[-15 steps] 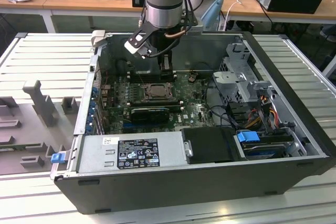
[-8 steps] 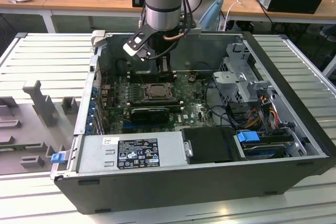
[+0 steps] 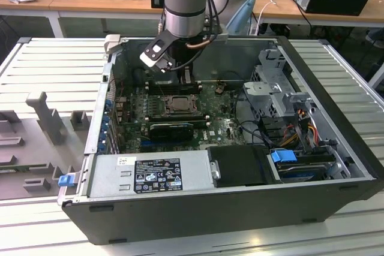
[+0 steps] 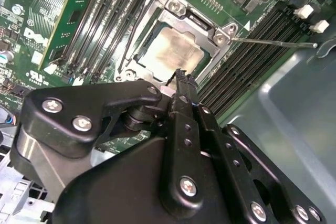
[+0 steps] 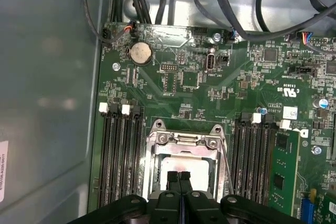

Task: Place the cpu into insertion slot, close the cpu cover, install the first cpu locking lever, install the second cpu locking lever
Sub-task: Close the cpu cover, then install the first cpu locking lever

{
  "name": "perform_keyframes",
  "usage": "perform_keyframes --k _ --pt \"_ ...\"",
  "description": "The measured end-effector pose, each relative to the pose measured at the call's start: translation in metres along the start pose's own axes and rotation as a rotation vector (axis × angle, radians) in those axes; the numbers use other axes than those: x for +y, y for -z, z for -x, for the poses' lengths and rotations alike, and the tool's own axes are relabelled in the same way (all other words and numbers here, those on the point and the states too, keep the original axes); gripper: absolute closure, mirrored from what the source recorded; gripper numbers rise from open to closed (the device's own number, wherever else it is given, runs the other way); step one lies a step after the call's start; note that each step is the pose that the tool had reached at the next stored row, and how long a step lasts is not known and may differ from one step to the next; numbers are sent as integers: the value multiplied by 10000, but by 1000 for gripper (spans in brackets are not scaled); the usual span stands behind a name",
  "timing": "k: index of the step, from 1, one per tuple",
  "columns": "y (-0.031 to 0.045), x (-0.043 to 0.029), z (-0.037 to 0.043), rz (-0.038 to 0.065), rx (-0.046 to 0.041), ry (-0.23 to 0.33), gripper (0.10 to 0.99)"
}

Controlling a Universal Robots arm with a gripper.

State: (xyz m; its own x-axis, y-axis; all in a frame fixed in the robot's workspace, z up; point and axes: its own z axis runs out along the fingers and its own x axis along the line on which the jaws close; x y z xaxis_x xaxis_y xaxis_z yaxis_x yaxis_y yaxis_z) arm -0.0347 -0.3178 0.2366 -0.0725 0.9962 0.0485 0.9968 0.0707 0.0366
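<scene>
The cpu (image 3: pixel 180 105), at the centre of the exterior view, is seated in the insertion slot (image 4: pixel 206 62) and framed by the flat-lying cpu cover (image 5: pixel 181 141). The gripper (image 5: pixel 178 176) is held just above the cpu's edge, its fingers pressed together with nothing between them.

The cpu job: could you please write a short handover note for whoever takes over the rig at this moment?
Gripper: shut, holding nothing, with its tips over the cpu; I cannot tell if they touch it.
Things: the cpu lies in the insertion slot; the cpu cover looks lowered around it.
Done: cpu placed, cover apparently down.
Left: one locking lever sticks out sideways, unlatched; I cannot tell the other lever's state.
</scene>
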Motion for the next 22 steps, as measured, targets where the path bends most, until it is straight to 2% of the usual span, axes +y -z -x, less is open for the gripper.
perform_keyframes --k 4,9,22 --pt "1 -29 -2 0 0 -1 980" --pt "6 -30 -2 -1 -1 -1 980" --pt "176 -24 -11 0 -1 1 980"
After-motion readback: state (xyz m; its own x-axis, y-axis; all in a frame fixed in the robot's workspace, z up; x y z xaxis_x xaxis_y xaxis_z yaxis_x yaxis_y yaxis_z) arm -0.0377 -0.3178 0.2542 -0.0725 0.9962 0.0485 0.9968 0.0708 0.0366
